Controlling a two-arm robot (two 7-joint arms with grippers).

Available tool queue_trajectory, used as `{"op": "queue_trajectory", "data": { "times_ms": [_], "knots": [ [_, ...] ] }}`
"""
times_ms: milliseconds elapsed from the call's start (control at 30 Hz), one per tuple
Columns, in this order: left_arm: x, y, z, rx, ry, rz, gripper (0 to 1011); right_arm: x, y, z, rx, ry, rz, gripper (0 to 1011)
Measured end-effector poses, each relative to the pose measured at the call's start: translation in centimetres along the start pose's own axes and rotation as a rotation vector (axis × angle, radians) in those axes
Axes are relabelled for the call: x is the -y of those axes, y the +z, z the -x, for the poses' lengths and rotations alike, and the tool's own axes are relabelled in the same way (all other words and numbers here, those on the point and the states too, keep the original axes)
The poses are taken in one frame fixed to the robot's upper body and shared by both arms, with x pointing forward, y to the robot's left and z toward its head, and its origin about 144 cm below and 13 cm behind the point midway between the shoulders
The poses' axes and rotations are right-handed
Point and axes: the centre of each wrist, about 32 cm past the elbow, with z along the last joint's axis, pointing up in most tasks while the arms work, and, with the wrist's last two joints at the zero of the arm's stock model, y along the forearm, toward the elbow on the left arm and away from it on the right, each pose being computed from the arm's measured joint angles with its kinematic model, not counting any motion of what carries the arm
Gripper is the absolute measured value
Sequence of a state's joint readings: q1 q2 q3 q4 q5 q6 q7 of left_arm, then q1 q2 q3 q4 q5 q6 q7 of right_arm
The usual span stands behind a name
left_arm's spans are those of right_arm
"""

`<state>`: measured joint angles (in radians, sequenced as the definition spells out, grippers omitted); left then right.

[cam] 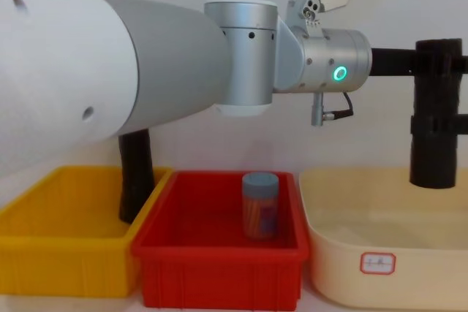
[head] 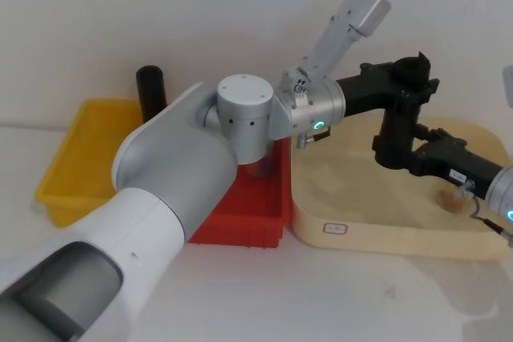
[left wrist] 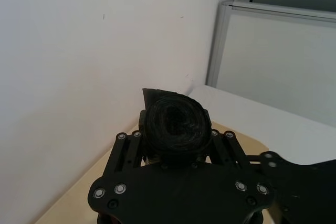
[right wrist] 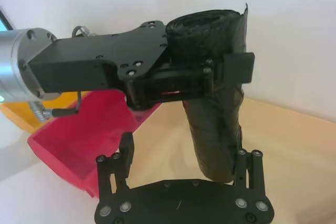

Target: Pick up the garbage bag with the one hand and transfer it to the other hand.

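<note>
The left end effector (right wrist: 210, 69), on the green-ring arm, is clenched on the upper part of the bag (right wrist: 212, 124). It holds the roll upright in the air over the cream tray (head: 377, 234), clear of the tray floor. In the head view this arm reaches from 7 o'clock toward 2 o'clock, and the bag hangs at about 2 o'clock from the red bin (cam: 219, 261). A loose flap sticks up at the roll's top end.

The right end effector (right wrist: 186, 153), on the other green-ring arm, comes in from 4 o'clock in the head view. It is released, with its fingers spread to either side of the bag's lower end. The roll sits close against one finger (right wrist: 242, 163) and well apart from the other.

On the worktop (head: 321, 294), the tray lies at 3 o'clock from the red bin, just beside it. A blue-lidded jar (cam: 259, 206) stands upright inside the red bin. A yellow bin (cam: 66, 261) sits at 9 o'clock from the red bin, touching it, and a second black roll (cam: 135, 180) stands upright at the yellow bin's far corner nearest the red bin.
</note>
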<state>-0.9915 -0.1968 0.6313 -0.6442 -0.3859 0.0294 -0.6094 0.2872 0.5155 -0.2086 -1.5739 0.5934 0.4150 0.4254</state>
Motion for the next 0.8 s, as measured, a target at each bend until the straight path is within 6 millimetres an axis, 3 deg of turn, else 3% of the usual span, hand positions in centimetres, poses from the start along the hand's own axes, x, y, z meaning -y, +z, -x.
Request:
{"op": "queue_trajectory", "data": {
  "times_ms": [800],
  "knots": [
    [-0.5, 0.0, 0.2, 0.018, 0.003, -0.008, 497, -1.8, -0.2, -1.4, -0.026, -0.022, 0.004, 1001]
  ]
}}
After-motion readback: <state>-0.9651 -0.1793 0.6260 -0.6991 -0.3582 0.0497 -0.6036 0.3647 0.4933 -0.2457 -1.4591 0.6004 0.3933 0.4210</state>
